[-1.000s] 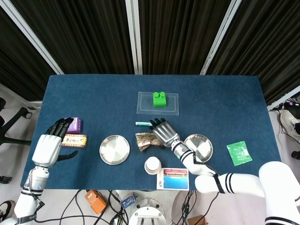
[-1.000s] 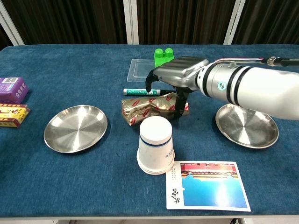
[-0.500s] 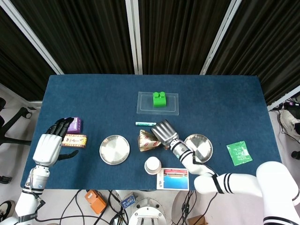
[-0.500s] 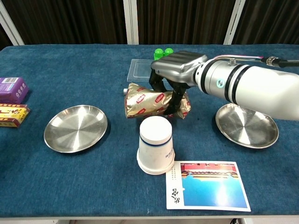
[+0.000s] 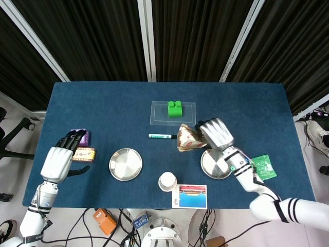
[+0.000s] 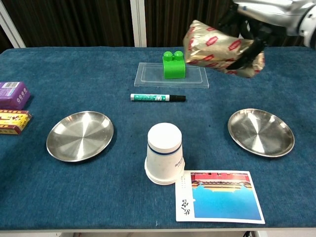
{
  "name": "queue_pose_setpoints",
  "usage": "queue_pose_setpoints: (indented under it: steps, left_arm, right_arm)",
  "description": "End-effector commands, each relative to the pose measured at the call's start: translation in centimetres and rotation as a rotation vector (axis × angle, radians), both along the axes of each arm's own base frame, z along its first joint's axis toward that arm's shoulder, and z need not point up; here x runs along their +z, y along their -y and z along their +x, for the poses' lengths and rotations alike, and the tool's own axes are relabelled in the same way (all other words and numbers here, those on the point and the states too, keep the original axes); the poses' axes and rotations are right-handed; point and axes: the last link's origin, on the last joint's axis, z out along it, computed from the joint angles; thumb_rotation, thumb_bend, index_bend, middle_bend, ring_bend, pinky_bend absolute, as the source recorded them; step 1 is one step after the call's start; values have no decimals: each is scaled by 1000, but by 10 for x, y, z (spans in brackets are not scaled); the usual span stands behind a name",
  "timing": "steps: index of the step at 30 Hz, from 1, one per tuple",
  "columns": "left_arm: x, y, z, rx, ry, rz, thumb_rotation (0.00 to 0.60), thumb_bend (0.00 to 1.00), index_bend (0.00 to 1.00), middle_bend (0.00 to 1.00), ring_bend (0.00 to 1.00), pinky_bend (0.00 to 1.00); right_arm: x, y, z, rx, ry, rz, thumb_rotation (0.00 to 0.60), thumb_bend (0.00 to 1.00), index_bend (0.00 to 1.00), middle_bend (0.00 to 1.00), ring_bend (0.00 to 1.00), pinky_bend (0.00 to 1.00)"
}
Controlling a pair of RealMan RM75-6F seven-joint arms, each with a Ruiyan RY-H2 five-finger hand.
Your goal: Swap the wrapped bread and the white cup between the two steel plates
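Note:
My right hand (image 5: 216, 134) grips the wrapped bread (image 6: 217, 48), a gold packet with red labels, and holds it in the air above and left of the right steel plate (image 6: 260, 132). In the head view the bread (image 5: 186, 139) sticks out to the left of the hand. The white cup (image 6: 164, 153) stands upside down on the blue cloth between the two plates, near the front edge. The left steel plate (image 6: 80, 135) holds nothing. My left hand (image 5: 60, 157) hovers open at the far left, over the boxes.
A green marker (image 6: 157, 98) lies behind the cup. A green block (image 6: 174, 65) sits on a clear tray (image 6: 148, 74) at the back. A postcard (image 6: 219, 195) lies front right, purple and yellow boxes (image 6: 14, 106) far left, and a green sachet (image 5: 264, 165) far right.
My right hand has lifted the wrapped bread off the cloth and carried it up and to the right, towards the right plate. The left hand shifted slightly.

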Motion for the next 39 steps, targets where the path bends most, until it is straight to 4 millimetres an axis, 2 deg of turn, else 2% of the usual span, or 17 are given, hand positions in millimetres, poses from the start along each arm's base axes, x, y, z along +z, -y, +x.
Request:
queue_pose_setpoints:
  steps: [1,7,10,13,16,17,19,22,24,28,32,35,39]
  left_arm:
    - [-3,0,2,-6,-1,-8,600,30,5,90,97,249]
    - [-6,0,3,-5,-8,-18,600,30,5,90,97,249]
    - [-6,1,4,-6,-7,-21,600,30,5,90,97,249]
    - [-4,1,4,-10,-2,-15,600,30,5,90,97,249]
    - [-2,2,3,-10,-1,-12,600,30,5,90,97,249]
    - [-2,2,3,-9,-1,-13,600,30,5,90,97,249]
    - [-1,3,3,-11,-1,-14,600,30,5,90,97,249]
    - [-1,5,3,-14,-1,-19,600,30,5,90,97,249]
    - [-1,7,4,-19,3,-26,600,30,5,90,97,249]
    - [-1,12,12,-43,31,-58,600,30,5,90,97,249]
    - [-4,19,30,-103,66,-121,600,30,5,90,97,249]
    - [-13,24,52,-171,70,-193,600,30,5,90,97,249]
    - [-30,28,83,-231,86,-283,600,33,5,90,94,249]
  right_arm:
    - [12,-15,-41,-58,-14,19,600,347,860,661,721,706]
    - [-5,-26,-82,-96,-46,79,600,348,823,661,717,697]
    - [-19,-27,-92,-105,-55,106,600,347,744,653,677,685]
    - [-28,-26,-99,-122,-50,130,600,347,602,577,599,637]
    - [-35,-27,-104,-135,-47,167,600,347,357,430,472,559]
    - [-36,-27,-105,-138,-47,177,600,347,328,413,454,549]
    - [-37,-29,-107,-141,-51,195,600,347,161,320,356,495]
    - [-35,-33,-110,-150,-66,219,600,335,29,243,283,451]
    - [-32,-38,-113,-156,-82,233,600,285,1,203,246,416]
    - [-15,-49,-113,-143,-50,209,600,211,0,127,173,344]
    - [20,-70,-116,-108,9,115,600,170,0,25,69,241]
    - [58,-97,-134,-142,1,-20,600,162,0,0,2,129]
    - [90,-137,-161,-221,4,-176,600,162,0,0,0,17]
